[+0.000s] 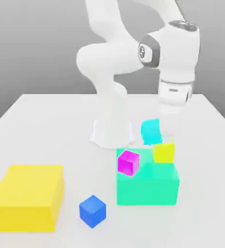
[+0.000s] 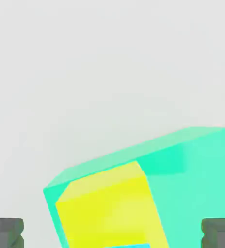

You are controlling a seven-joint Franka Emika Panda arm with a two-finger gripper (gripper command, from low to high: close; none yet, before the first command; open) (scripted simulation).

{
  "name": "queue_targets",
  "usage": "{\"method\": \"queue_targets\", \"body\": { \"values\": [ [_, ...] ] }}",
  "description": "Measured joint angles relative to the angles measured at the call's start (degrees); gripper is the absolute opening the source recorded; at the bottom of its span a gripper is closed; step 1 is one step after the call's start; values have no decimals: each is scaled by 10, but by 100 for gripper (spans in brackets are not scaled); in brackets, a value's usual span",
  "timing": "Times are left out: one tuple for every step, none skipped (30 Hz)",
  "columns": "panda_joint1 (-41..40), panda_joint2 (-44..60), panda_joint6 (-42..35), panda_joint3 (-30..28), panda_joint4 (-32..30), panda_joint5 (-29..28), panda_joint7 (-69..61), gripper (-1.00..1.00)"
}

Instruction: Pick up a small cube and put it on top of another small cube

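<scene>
The small light-cyan cube (image 1: 152, 131) is tilted, with its lower edge at the top of the small yellow cube (image 1: 164, 151); I cannot tell whether it rests squarely on it. The yellow cube sits on top of the large teal-green block (image 1: 148, 186). My gripper (image 1: 168, 112) hangs just above the cyan cube and is open. In the hand view its dark fingertips (image 2: 5, 232) stand far apart, clear of the yellow cube (image 2: 109, 206) below them. A sliver of the cyan cube (image 2: 129, 245) shows between them. The teal block (image 2: 192, 164) lies beyond.
A small magenta cube (image 1: 129, 162) leans on the teal block's upper corner at the exterior view's left. A small blue cube (image 1: 92, 211) sits near the front, and a large yellow block (image 1: 27, 196) at the front left. The arm's white base (image 1: 112, 133) stands behind the cubes.
</scene>
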Motion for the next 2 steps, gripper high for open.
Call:
{"method": "queue_targets", "body": {
  "values": [
    [0,-17,-24,-2,7,-1,0,100],
    [0,-34,-48,-4,14,-3,0,100]
  ]
}}
